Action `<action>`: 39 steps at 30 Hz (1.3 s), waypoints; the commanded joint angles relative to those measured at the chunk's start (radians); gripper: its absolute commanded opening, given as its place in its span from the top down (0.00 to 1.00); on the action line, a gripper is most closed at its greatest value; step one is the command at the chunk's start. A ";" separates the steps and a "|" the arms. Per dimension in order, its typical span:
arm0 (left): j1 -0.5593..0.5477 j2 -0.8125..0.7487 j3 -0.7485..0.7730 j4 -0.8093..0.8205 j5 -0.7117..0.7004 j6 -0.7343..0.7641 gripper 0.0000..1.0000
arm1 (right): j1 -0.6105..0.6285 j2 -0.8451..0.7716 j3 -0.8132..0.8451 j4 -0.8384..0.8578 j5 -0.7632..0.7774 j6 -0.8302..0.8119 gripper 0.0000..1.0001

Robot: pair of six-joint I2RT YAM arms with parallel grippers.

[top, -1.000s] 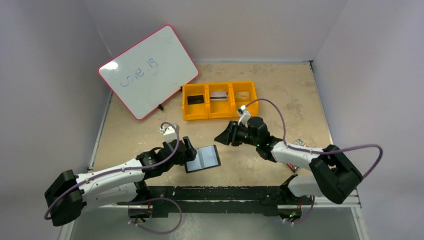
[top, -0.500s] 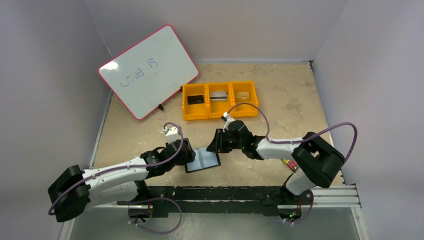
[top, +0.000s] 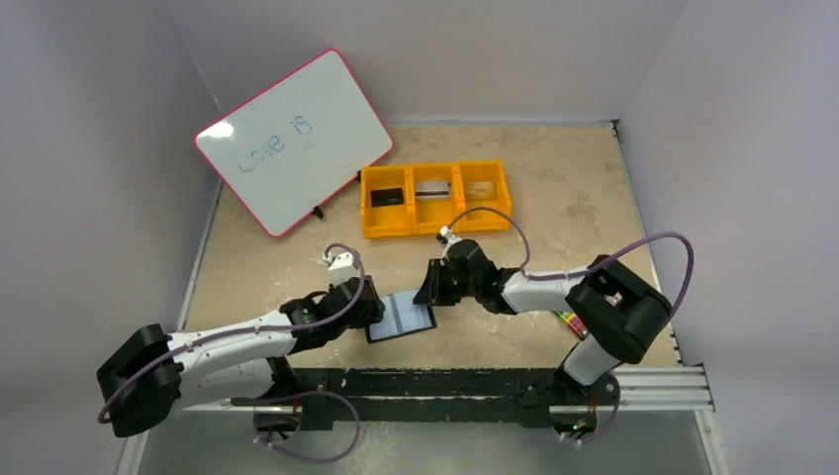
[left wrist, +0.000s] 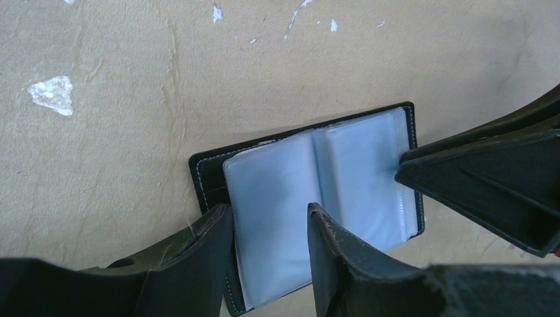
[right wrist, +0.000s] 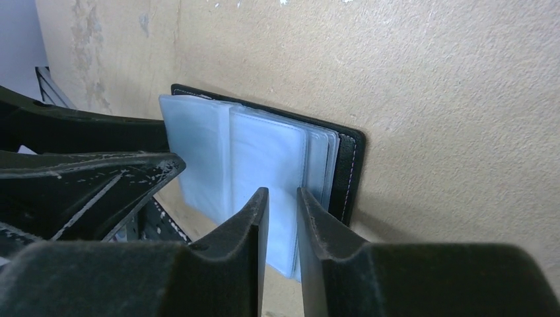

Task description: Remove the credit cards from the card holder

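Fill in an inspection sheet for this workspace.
Surface: tan table, scuffed white patches.
Job's things: holder lies open, sleeves show no card; black card, silvery card, tan card, one per tray compartment.
Clutter: whiteboard leaning back left; markers mostly hidden by right arm.
Grippers: left gripper open, straddling a sleeve; right gripper nearly closed at the sleeves' edge, grip unclear.
Cables: purple cables arch over the table, clear of the holder.
Surroundings: plain grey walls.
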 commanded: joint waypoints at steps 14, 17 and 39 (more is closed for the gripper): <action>0.002 0.029 -0.013 0.074 0.022 0.021 0.61 | 0.008 0.010 0.059 0.105 -0.158 -0.012 0.80; 0.001 0.021 -0.013 0.070 0.019 0.020 0.63 | 0.010 0.017 0.060 0.141 -0.180 -0.004 0.80; 0.001 -0.140 0.015 -0.151 -0.171 -0.055 0.58 | 0.087 0.141 0.239 0.107 -0.285 -0.077 0.71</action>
